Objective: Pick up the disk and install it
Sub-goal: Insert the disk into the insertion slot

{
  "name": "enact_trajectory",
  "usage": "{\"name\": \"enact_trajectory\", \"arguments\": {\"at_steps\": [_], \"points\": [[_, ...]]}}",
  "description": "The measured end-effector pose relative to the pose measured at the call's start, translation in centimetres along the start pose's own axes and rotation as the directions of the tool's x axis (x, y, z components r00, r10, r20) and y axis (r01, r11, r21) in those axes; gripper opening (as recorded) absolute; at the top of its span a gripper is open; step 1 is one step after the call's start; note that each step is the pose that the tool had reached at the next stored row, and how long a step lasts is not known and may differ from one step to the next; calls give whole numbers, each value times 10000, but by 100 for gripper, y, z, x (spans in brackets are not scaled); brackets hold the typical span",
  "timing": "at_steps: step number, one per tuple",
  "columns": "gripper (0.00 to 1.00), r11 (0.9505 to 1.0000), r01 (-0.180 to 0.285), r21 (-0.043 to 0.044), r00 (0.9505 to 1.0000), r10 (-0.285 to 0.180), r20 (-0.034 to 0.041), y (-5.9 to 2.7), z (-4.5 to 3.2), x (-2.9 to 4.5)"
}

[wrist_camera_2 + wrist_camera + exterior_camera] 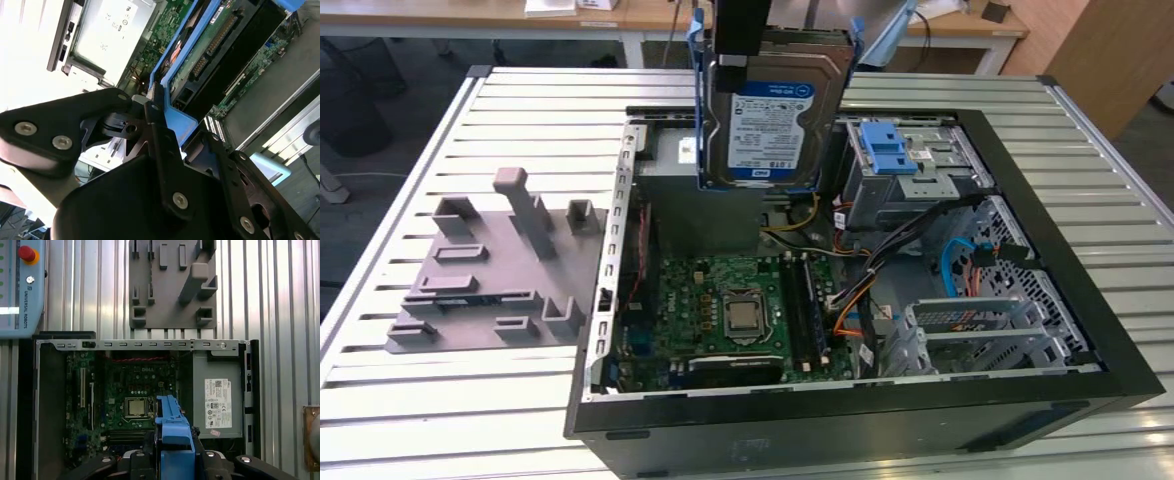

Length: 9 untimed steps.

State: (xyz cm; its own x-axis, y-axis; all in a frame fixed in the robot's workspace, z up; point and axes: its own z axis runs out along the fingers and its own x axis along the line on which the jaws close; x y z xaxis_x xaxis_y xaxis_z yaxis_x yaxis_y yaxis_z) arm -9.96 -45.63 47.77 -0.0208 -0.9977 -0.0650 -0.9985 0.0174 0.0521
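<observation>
Holding: the black robot hand (180, 120) is clenched on the blue plastic rail at the upper end of the disk (771, 115), a flat silver-grey hard drive with a white-and-blue label
Disk position: hanging upright straight below the hand, in the air over the open black computer case (1067, 300), seemingly clear of its parts
Likely reason for the grip: pinching one end probably leaves the lower end free to go down into a bay
Neighbours: in the exterior view the grey metal cage with a blue latch (897, 160) is just beside the disk on that view's right; the green motherboard (720, 300) lies below
Counter: the slatted metal counter (427, 420) also bears a grey plastic fixture (480, 270), well apart from the disk
</observation>
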Motion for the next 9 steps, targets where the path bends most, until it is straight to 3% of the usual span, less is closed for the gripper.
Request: {"name": "enact_trajectory", "arguments": {"at_steps": [9], "points": [[37,10000,0,0,10000,0,0,-158,-1,3]]}}
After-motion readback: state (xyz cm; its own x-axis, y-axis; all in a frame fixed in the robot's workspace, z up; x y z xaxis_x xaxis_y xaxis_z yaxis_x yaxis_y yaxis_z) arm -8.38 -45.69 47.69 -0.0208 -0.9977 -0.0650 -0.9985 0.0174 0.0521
